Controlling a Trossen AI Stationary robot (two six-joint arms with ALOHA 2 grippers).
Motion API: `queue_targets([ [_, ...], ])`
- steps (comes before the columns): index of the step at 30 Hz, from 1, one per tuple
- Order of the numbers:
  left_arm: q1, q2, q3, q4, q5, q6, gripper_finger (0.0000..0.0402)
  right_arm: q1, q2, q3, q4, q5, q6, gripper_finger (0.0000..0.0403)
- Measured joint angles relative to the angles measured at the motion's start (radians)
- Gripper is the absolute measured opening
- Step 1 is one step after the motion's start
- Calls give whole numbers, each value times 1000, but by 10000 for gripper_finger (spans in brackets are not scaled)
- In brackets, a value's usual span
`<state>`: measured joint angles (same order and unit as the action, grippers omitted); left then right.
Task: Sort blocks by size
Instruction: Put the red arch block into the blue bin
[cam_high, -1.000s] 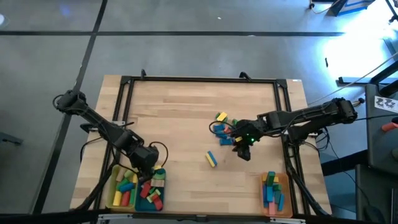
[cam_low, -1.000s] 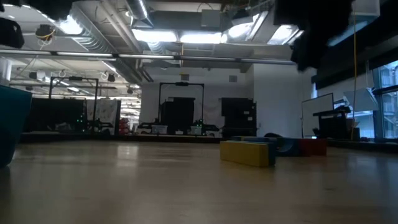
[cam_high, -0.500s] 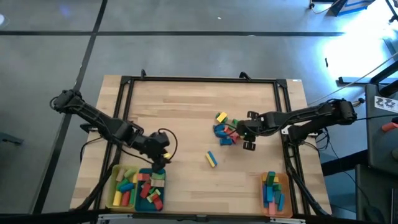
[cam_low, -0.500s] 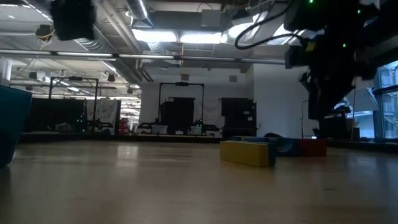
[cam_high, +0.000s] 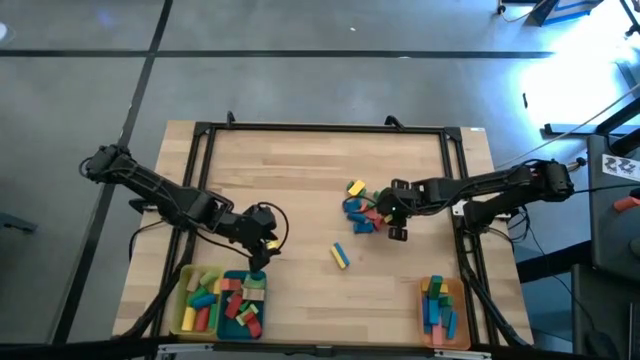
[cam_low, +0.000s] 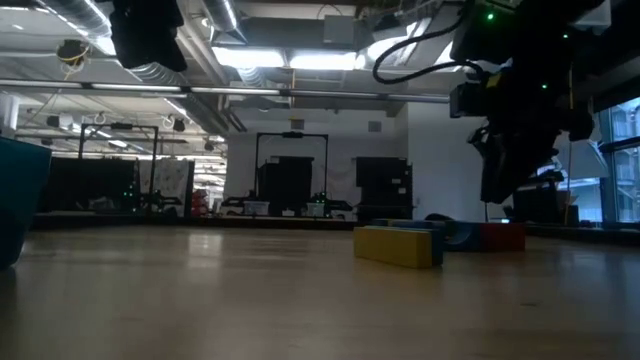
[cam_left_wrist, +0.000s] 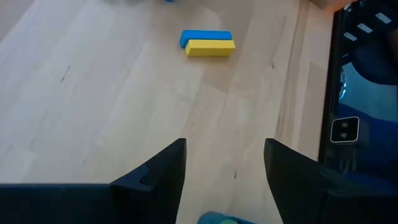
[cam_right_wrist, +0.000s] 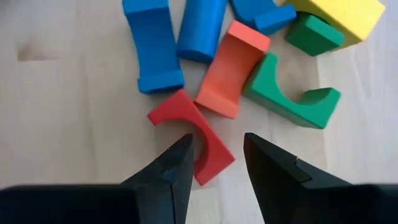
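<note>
Right wrist view: right gripper (cam_right_wrist: 216, 163) spread over red arch (cam_right_wrist: 193, 134), lying diagonally.

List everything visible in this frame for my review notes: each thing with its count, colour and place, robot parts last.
Loose pile of blocks: several; blue, red, green, yellow; right of table centre.
Red arch block: one, at the pile's edge, in front of the right tool.
Green arch block: one, in the pile.
Block pair: one blue, one yellow, side by side near table centre.
Yellow tray: one, near-left corner, holding blocks.
Teal tray: one, beside the yellow tray, holding blocks.
Orange tray: one, near-right corner, holding blocks.
Table: one, light wood.
Left tool: open, empty, by the teal tray.
Right tool: open, empty, over the pile's edge.
</note>
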<state>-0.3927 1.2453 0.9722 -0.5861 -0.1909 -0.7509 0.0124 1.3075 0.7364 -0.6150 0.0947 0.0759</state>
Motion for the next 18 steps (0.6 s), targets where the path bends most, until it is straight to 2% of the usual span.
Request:
queue_targets([
  [10, 0, 0, 0, 0, -5, 0, 193, 0, 130, 0, 25, 25, -19, 145],
  [15, 0, 0, 0, 0, -5, 0, 193, 0, 205, 0, 35, 118, -24, 144],
  [18, 0, 0, 0, -1, -5, 0, 193, 0, 234, 3, 36, 102, -32, 130],
])
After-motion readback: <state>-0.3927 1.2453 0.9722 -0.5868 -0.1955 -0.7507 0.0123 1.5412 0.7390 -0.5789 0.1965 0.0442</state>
